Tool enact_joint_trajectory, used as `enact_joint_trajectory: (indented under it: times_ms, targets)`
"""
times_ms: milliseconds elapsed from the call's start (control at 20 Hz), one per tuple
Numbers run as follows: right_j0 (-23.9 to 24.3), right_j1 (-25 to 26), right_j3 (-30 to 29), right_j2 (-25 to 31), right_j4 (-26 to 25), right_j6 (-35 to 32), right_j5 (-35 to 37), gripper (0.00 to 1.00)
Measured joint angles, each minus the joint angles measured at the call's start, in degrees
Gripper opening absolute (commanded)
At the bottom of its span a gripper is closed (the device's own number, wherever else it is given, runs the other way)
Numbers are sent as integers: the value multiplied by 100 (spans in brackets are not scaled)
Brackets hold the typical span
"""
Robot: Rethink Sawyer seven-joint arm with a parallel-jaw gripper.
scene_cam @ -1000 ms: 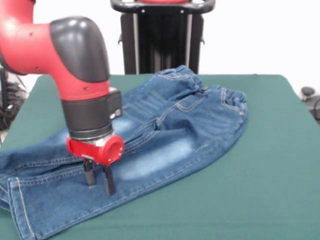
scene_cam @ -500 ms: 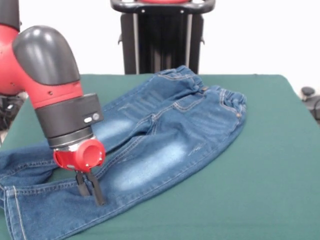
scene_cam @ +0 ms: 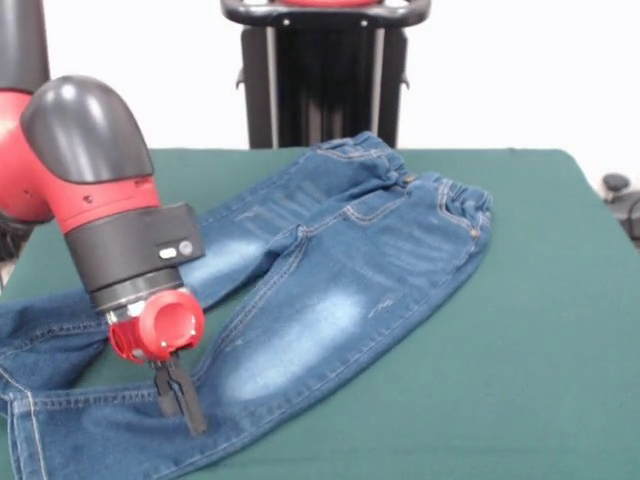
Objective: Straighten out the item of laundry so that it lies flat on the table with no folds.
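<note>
Since a second ago my arm has swung toward the lower left of the frame, and the jeans [scene_cam: 330, 270] have been drawn with it: the near leg looks longer and smoother, and the pale thigh patch now sits lower along it. I read that as the hand [scene_cam: 180, 402] pushing the near leg toward the front, away from the far leg.

My hand's two black fingers [scene_cam: 190, 405] are close together, pressed down at the fabric of the near leg, low in the frame; they seem to be pushing the denim, not pinching it, and I cannot see cloth between them for certain.

On the green tabletop [scene_cam: 540, 330] the jeans run diagonally, waistband [scene_cam: 465, 205] at upper right of centre, legs stretching to the lower left edge. My hand is on the lower leg, well apart from the waistband. The far leg, behind my wrist at the left edge, looks bunched, so I judge the job is not yet finished.
</note>
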State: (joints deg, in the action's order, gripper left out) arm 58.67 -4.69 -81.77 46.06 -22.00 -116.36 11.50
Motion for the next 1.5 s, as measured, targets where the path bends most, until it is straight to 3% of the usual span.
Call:
enact_joint_trajectory:
  times_ms: [700,950,1100,1300,1500]
  targets:
    - [-200,499,151,309,-301,0,-1228,100]
    - [-781,242,327,-83,-265,1,-1500,100]
    - [-1356,-88,477,-614,-49,1,-1498,100]
    - [-2317,-625,595,-1611,429,0,-1144,100]
    - [-2853,-882,588,-2145,692,0,-708,100]
